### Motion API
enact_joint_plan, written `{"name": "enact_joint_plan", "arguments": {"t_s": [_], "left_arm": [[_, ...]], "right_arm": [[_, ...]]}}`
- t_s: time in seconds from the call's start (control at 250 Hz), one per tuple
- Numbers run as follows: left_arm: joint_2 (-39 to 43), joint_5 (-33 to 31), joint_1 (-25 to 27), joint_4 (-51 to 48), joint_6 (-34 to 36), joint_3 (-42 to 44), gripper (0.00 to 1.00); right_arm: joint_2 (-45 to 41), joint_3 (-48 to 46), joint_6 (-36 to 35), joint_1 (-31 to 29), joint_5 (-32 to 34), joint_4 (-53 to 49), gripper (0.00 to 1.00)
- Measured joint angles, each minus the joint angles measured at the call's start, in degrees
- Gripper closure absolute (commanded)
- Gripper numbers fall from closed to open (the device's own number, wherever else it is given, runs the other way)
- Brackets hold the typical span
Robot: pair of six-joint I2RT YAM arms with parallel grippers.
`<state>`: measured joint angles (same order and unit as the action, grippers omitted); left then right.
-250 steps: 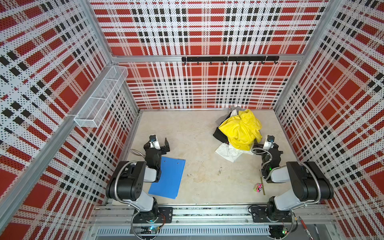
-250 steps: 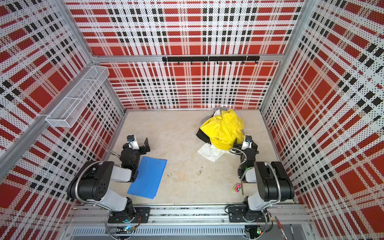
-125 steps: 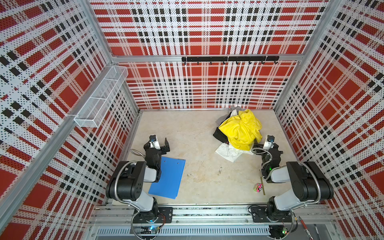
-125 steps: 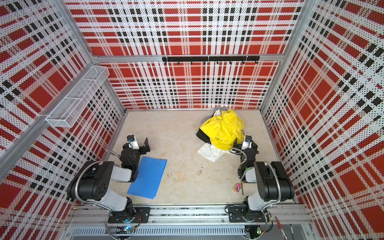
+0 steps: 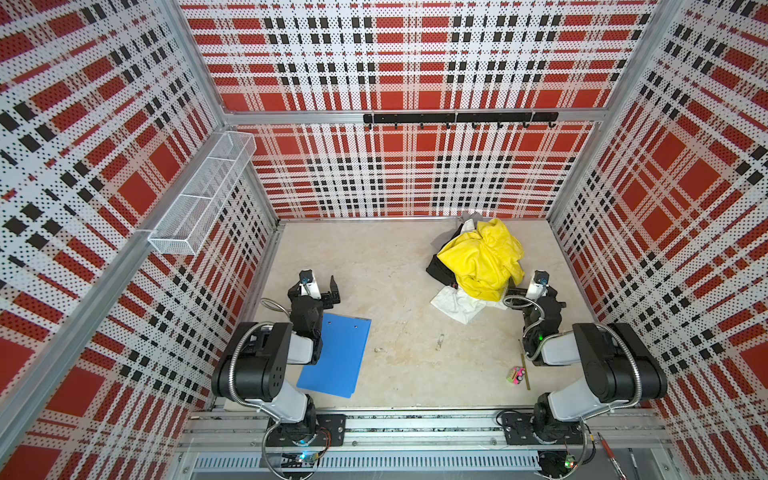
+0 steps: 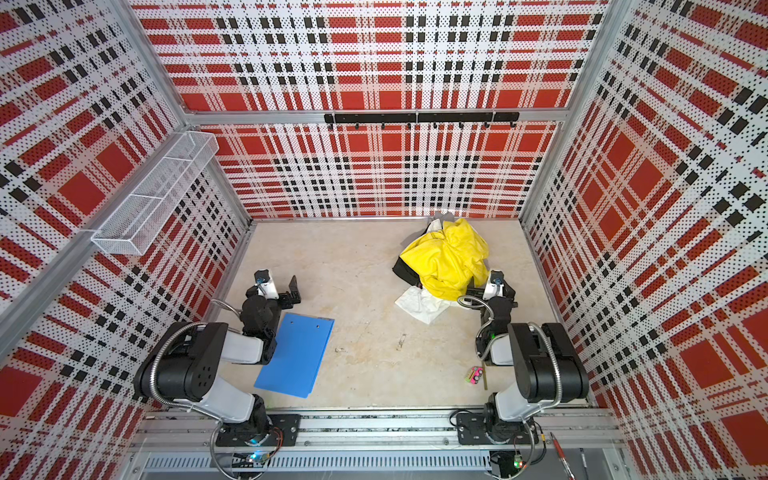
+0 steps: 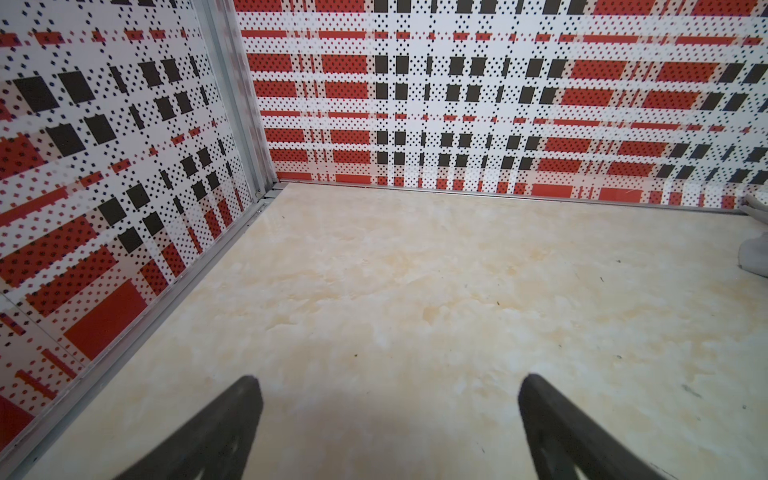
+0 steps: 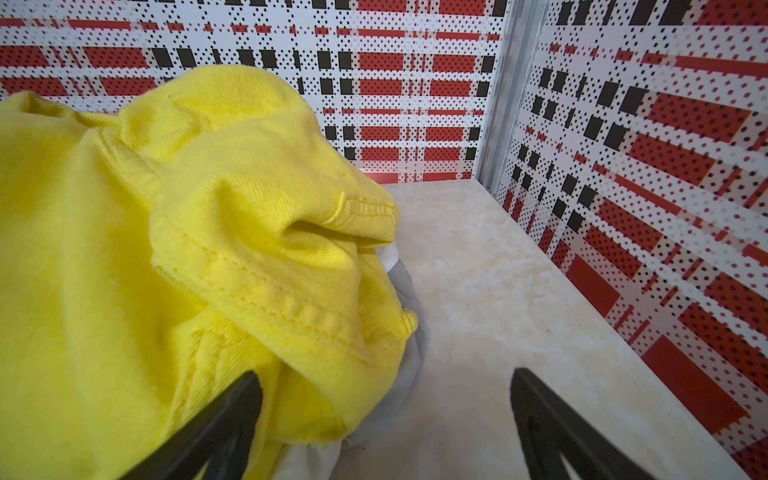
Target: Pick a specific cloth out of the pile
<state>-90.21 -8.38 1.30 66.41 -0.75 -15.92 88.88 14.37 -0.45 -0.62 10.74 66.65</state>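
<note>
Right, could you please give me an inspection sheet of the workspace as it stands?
Surface: beige marbled table, lightly marked.
Job's things: black cloth mostly buried in the pile under the yellow garment; white cloth at near edge.
Clutter: blue folder, small pink item, thin stick.
Claws: left claw open over bare table; right claw open beside pile, holding nothing.
Cables: sheathed conduits along both arms.
Surroundings: plaid walls, wire basket, hook rail.
</note>
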Motion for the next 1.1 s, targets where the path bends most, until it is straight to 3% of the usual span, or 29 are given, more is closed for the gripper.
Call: {"name": "enact_joint_plan", "arguments": {"t_s": [0.16, 0.32, 0.492, 0.632, 0.748, 0.892, 1.101], "left_arm": [[0.68, -0.44, 0.28, -0.57, 0.02, 0.0, 0.01], [6.8, -3.3, 2.45, -5.03, 1.14, -0.26, 0.01], [15.82, -6.19, 7.04, -14.69, 1.86, -4.04, 0.01], [22.64, -5.46, 9.38, -25.55, -3.23, -11.19, 0.01], [25.24, -1.4, 10.38, -36.54, -9.16, -19.96, 0.01], [26.69, 5.29, 12.41, -50.21, -13.97, -29.38, 0.01], [26.05, 18.49, 13.86, -69.31, -16.72, -43.56, 0.01]], "right_arm": [[-0.09, -0.85, 0.09, 0.0, 0.85, 1.95, 0.0], [-5.22, -2.93, 0.33, 0.0, 1.79, 0.74, 0.0], [-18.12, -1.05, 3.28, -0.07, 3.63, -10.82, 0.0], [-25.79, 2.82, 7.43, -0.5, 3.61, -21.35, 0.0], [-29.05, 7.63, 11.58, -3.28, 3.96, -31.47, 0.0], [-29.59, 14.03, 13.35, -11.63, 6.99, -41.27, 0.0], [-22.82, 26.62, 12.57, -21.49, 9.7, -52.33, 0.0]]}}
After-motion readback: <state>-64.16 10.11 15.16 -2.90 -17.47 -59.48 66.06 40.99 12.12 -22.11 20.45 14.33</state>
